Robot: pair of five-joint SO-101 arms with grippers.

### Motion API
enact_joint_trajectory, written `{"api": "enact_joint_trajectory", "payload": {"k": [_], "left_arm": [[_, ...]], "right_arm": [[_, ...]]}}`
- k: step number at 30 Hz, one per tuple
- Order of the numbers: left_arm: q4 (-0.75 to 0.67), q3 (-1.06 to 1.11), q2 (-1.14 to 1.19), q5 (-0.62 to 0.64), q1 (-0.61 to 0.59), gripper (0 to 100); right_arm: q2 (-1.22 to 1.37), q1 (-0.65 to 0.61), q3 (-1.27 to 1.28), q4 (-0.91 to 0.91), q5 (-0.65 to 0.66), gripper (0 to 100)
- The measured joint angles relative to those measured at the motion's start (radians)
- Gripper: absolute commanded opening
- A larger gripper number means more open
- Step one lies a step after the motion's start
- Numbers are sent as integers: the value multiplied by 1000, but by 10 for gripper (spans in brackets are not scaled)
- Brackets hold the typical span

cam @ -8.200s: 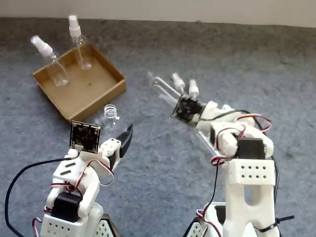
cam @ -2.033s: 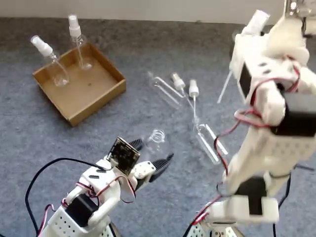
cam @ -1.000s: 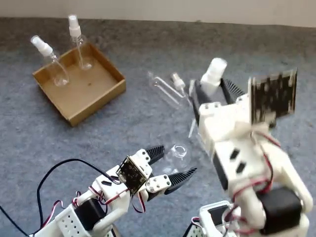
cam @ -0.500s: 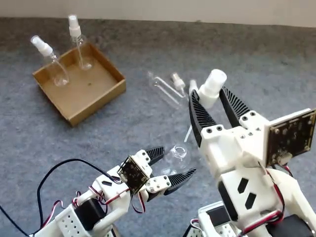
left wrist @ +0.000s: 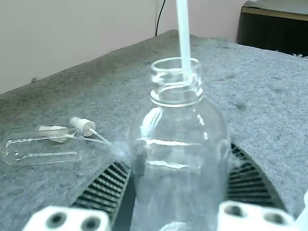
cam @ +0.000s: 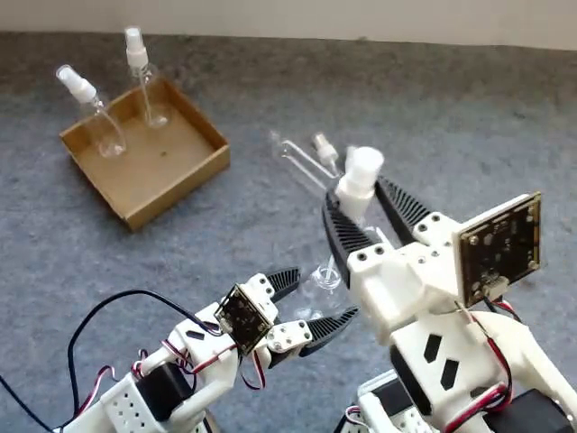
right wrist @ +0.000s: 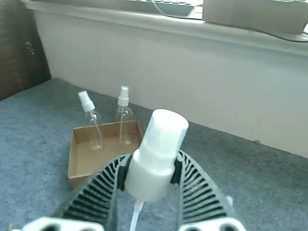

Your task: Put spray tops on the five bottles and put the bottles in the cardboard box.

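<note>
Bottle (left wrist: 178,159) clamped in left end effector (cam: 317,296); right end effector (cam: 356,194) grips spray top (right wrist: 156,154), tube (left wrist: 183,33) at rim.

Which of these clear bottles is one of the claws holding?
The topless bottle in the left gripper, near the arms' bases. The two topped bottles stand in the cardboard box; a fourth bottle lies on the carpet.
</note>
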Motion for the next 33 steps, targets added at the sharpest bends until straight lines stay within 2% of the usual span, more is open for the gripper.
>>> {"api": "enact_joint_trajectory", "payload": {"k": [9, 15, 23, 26, 28, 33], "left_arm": [[0, 0, 0, 0, -3, 140], [0, 0, 0, 0, -57, 140], [-38, 0, 0, 0, -68, 140], [-38, 0, 0, 0, -68, 140], [-38, 0, 0, 0, -68, 140], [-38, 0, 0, 0, -68, 140]], "right_arm": [[2, -15, 40, 63, 0, 7], [0, -17, 129, 94, 0, 7], [-25, -18, 270, 94, 0, 11], [-84, -28, 348, 94, 52, 13], [-138, -52, 396, 94, 103, 49], [-250, -83, 468, 94, 157, 217]]}}
